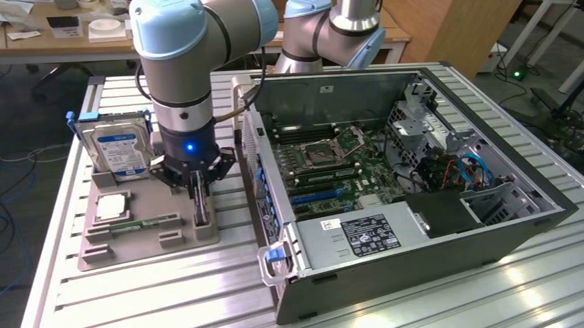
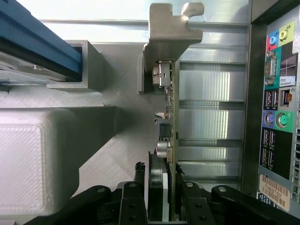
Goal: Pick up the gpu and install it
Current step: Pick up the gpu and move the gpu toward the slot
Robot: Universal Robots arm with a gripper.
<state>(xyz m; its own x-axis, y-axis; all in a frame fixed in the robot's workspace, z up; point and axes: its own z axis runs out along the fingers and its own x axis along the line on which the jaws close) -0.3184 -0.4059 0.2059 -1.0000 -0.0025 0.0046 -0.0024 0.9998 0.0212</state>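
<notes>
The gpu [image 1: 201,213] stands on edge in a slot of the grey holder tray [image 1: 137,242], at the tray's side nearest the computer case. My gripper [image 1: 197,197] reaches straight down over it. In the wrist view the gpu [image 2: 171,103] appears edge-on, green board and black cooler side by side, with its silver bracket [image 2: 171,33] at the far end by a grey holder post. My gripper [image 2: 161,199] has a black finger at each face of the card, but it is not yet shut on the gpu. The card's lower edge still sits in the holder.
The open computer case [image 1: 511,225] lies on the exterior view's right, with motherboard [image 1: 338,171] and power supply [image 1: 360,232] exposed; its rear port panel [image 2: 276,117] is close beside the card. On the tray are a hard drive [image 1: 119,147], a processor [image 1: 111,207] and a memory stick [image 1: 146,223].
</notes>
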